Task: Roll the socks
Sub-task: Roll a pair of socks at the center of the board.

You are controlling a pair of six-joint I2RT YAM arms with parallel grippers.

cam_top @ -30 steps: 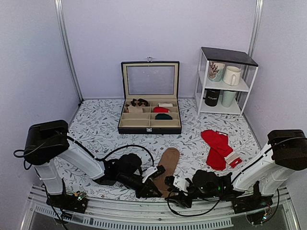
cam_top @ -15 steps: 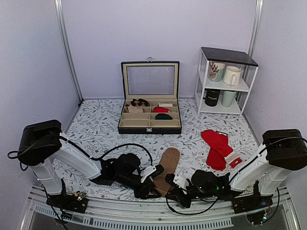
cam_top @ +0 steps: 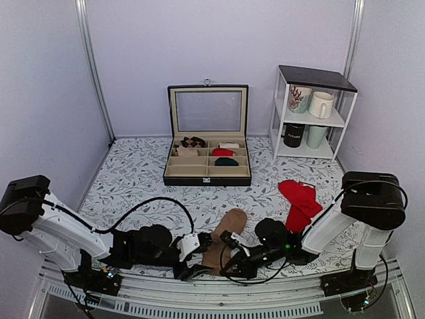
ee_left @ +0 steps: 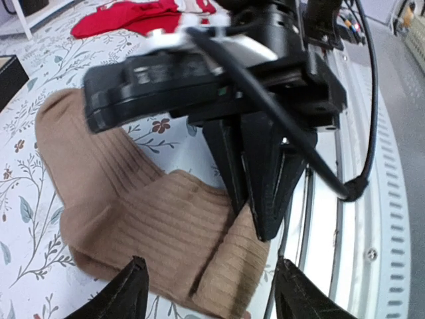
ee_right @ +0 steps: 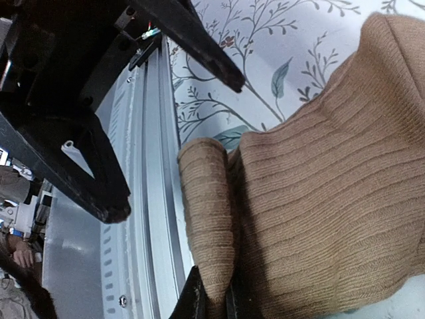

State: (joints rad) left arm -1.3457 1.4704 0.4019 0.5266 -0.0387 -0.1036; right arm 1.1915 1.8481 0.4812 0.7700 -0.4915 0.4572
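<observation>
Here, the tan ribbed socks (cam_top: 227, 229) are seen stacked flat on the leaf-printed table (cam_top: 143, 176), well in front of the black glass-lidded compartment box (cam_top: 207, 174) and a little to its right, with their far end pointed back toward the box. The end farthest from the box is folded over onto itself in a short thick fold, lying just beside the metal rail (ee_right: 149, 219) at the table's edge. That fold is pinched by the right gripper (ee_right: 212, 289), whose two fingers are pressed together on the ribbed fabric. The left gripper (ee_left: 210, 262) is held spread wide, one fingertip on each side of the same folded end; whether the fabric is touched by them cannot be told. In the overhead view both arms are stretched low over the table, meeting at the end of the socks farthest from the box. A pair of red socks (cam_top: 300, 203) is laid in front of the box and farther to its right, apart from the tan pair. Small sock rolls are kept in the box's compartments, and a white rack (cam_top: 277, 113) with mugs stands to the right of the box.
</observation>
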